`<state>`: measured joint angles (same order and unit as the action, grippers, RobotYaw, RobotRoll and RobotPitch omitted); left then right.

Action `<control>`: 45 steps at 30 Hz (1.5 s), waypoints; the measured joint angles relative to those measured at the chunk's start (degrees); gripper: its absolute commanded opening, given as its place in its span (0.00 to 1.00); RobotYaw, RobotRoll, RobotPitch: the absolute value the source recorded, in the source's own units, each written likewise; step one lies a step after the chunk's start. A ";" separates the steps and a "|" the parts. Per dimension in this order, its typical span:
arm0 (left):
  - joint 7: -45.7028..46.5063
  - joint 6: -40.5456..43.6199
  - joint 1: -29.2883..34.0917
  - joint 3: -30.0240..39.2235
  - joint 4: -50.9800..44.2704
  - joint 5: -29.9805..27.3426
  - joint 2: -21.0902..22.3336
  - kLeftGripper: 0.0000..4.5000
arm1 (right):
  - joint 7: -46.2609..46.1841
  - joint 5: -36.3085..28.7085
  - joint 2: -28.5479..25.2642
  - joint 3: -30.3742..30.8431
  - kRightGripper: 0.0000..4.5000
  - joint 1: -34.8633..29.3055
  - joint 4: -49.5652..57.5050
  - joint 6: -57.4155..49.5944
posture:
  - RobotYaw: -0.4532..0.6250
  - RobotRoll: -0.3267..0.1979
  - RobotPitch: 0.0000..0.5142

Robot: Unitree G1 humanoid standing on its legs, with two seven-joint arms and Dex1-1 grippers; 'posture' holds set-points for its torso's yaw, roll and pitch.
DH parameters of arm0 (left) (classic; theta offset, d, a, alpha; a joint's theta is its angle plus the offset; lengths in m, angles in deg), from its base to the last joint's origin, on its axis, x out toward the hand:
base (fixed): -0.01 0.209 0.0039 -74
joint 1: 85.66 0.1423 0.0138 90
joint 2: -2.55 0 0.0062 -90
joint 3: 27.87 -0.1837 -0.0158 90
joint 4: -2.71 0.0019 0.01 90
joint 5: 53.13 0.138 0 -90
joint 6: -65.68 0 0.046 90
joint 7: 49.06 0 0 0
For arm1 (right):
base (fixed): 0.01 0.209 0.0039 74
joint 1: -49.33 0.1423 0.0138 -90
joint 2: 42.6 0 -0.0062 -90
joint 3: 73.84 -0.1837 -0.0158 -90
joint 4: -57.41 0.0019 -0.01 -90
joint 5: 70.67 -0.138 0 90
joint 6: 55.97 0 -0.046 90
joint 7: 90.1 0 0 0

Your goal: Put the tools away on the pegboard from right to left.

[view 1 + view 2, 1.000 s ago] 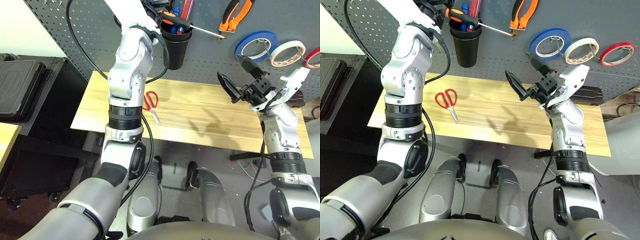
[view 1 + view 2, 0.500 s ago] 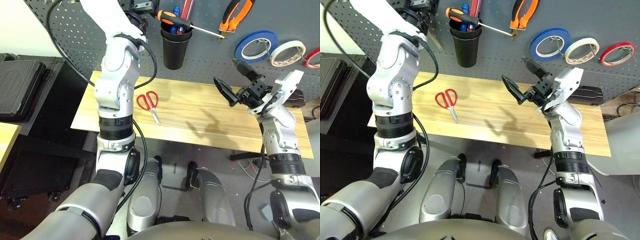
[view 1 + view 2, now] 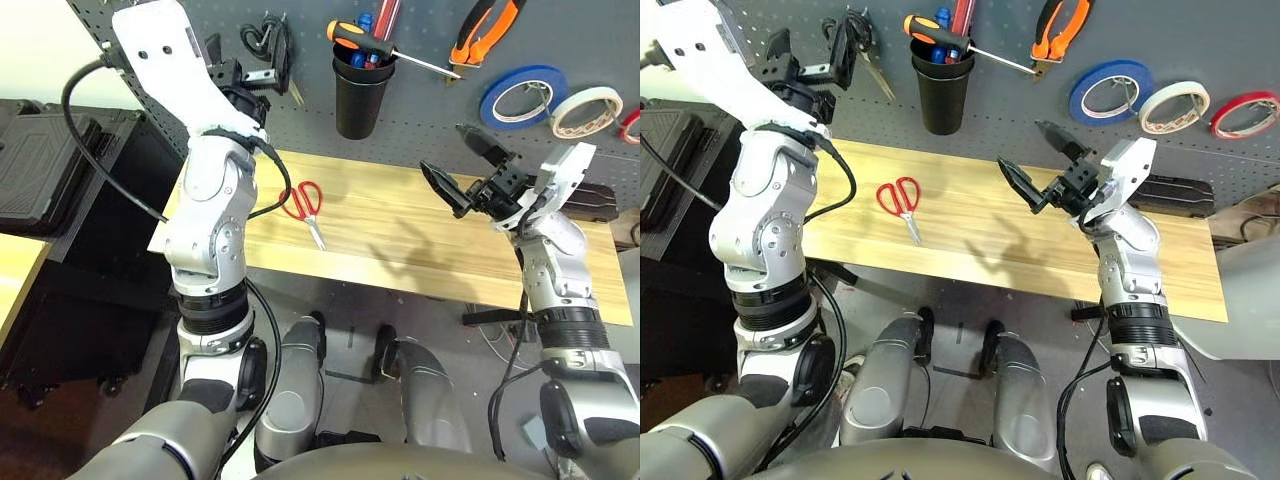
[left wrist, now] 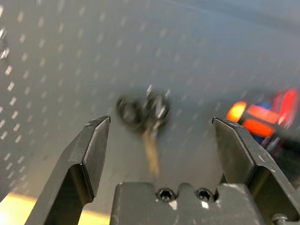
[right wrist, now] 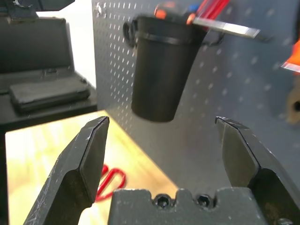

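1. Red-handled scissors (image 3: pixel 305 207) lie flat on the desk (image 3: pixel 400 240).
2. Screwdriver (image 3: pixel 385 49) rests across the black cup (image 3: pixel 359 95) on the pegboard (image 3: pixel 420 110).
3. Left hand (image 3: pixel 812 68) spread, empty.
4. Right hand (image 3: pixel 1038 165) spread, empty.

Red-handled scissors (image 3: pixel 303 204) lie flat on the wooden table (image 3: pixel 400 235).
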<state>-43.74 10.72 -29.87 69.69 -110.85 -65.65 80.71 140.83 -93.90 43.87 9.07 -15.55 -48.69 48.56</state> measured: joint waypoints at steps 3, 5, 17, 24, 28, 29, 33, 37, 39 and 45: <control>-0.04 0.19 3.94 -1.08 -0.16 1.27 0.77 0.99 | -0.26 0.75 -0.12 0.74 1.00 -0.95 0.43 -1.45 | 0.69 0.62 0.56; -0.02 0.19 7.18 -2.01 0.00 2.68 1.06 0.99 | -0.17 1.56 -0.57 2.06 1.00 -2.10 1.32 -3.01 | 0.68 0.62 0.57; 0.10 -2.01 12.84 -4.69 12.66 9.60 2.22 0.99 | 0.71 6.68 -3.06 7.82 1.00 -6.45 2.64 -8.74 | 0.67 0.62 0.66; 0.77 -3.28 13.11 -4.95 20.26 11.63 2.14 0.99 | -0.74 9.74 -2.54 10.12 1.00 -7.45 2.29 -9.49 | 0.67 0.62 0.70; 1.02 -4.05 12.61 -4.85 23.58 12.40 1.85 0.99 | -1.05 10.32 -2.49 10.40 1.00 -8.27 2.34 -9.75 | 0.66 0.62 0.72; 1.09 -4.23 12.28 -4.83 24.46 12.50 1.70 0.99 | -1.22 10.45 -2.49 10.41 1.00 -8.39 2.42 -9.92 | 0.66 0.62 0.72; 1.20 -5.33 11.73 -4.98 27.11 12.98 1.50 0.99 | -1.62 10.61 -2.50 10.46 1.00 -9.21 3.04 -10.13 | 0.65 0.62 0.72; 0.92 -5.85 11.75 -4.69 27.08 12.67 0.83 0.99 | -1.78 10.58 -2.70 10.44 1.00 -10.48 4.22 -10.24 | 0.64 0.62 0.71; 0.53 -6.12 12.16 -4.65 26.58 12.42 0.47 0.99 | -1.81 10.51 -2.93 10.21 1.00 -10.85 4.64 -10.22 | 0.64 0.62 0.71; -0.68 -6.19 14.93 -4.07 24.01 11.77 0.74 0.99 | -1.97 10.26 -4.13 8.48 1.00 -11.80 4.66 -9.91 | 0.64 0.62 0.70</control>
<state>-44.42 4.54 -14.95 65.61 -86.83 -53.88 81.45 138.86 -83.65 39.74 17.55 -27.35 -44.03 38.65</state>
